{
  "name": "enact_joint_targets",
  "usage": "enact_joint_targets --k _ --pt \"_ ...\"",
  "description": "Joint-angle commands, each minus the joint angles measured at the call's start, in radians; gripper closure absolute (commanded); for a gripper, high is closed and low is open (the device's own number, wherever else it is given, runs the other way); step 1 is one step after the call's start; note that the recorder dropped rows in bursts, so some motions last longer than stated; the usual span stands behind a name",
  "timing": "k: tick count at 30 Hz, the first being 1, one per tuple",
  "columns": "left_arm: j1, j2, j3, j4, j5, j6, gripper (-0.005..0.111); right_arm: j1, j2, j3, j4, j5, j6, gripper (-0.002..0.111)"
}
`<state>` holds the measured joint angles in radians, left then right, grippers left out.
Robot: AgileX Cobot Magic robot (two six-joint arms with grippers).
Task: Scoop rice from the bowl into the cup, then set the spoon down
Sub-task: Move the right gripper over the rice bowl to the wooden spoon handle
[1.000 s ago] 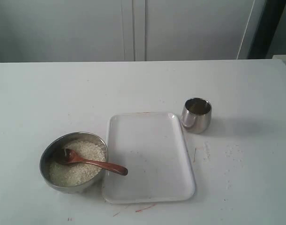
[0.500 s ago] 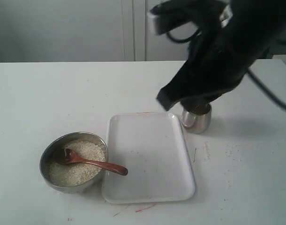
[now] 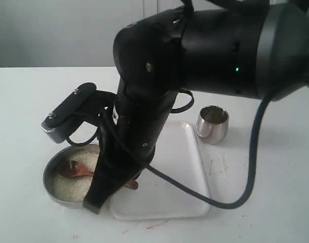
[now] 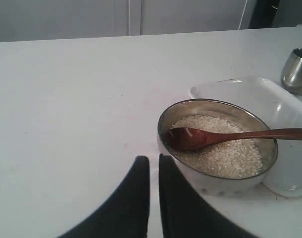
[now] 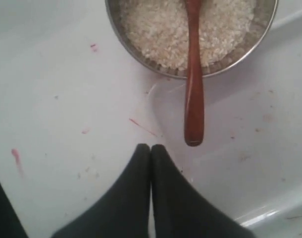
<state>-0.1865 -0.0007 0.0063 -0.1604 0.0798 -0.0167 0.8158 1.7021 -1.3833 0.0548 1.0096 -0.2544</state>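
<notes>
The wide round steel bowl (image 4: pixel 210 182) is polished metal, bright on its wall. The small rounded steel cup (image 3: pixel 212 124) has the same shiny finish. The slim reddish-brown wooden spoon (image 4: pixel 185 140) looks smooth and lightly glossy. The off-white uncooked rice (image 4: pixel 225 158) is matt and grainy. The white rectangular plastic tray (image 3: pixel 185 157) is glossy; the white tabletop (image 4: pixel 67 99) is matt.

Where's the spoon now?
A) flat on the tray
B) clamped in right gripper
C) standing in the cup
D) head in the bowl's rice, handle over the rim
D: the spoon has its head on the rice in the bowl, handle past the rim; the right gripper is shut, clear of it.
</notes>
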Motion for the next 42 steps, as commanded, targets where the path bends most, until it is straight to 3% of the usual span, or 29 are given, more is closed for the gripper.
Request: enact_joint_targets --k 1,6,9,15,17,42 --pt "-0.001 0.001 -0.006 -0.010 -0.003 -0.002 0.092 0.001 0.003 -0.001 -0.055 -0.021 0.010 0.108" --pt "-0.001 0.001 -0.006 -0.010 -0.003 -0.002 0.092 0.001 0.018 0.000 -0.095 -0.016 0.015 0.105" --pt "-0.001 0.001 -0.006 -0.010 -0.003 -0.002 0.092 0.001 0.032 0.000 -0.097 -0.016 -0.007 0.093" --pt "-0.001 0.001 -0.006 -0.010 -0.003 -0.002 0.092 0.001 0.068 0.000 -0.097 -0.026 -0.056 0.054" --pt "-0.001 0.001 -0.006 -0.010 -0.003 -0.002 0.092 0.001 0.079 0.000 -0.097 -0.032 -0.058 0.049" --pt "-0.001 0.001 -0.006 -0.010 -0.003 -0.002 0.092 0.001 0.228 0.000 -0.100 -0.151 -0.057 0.050"
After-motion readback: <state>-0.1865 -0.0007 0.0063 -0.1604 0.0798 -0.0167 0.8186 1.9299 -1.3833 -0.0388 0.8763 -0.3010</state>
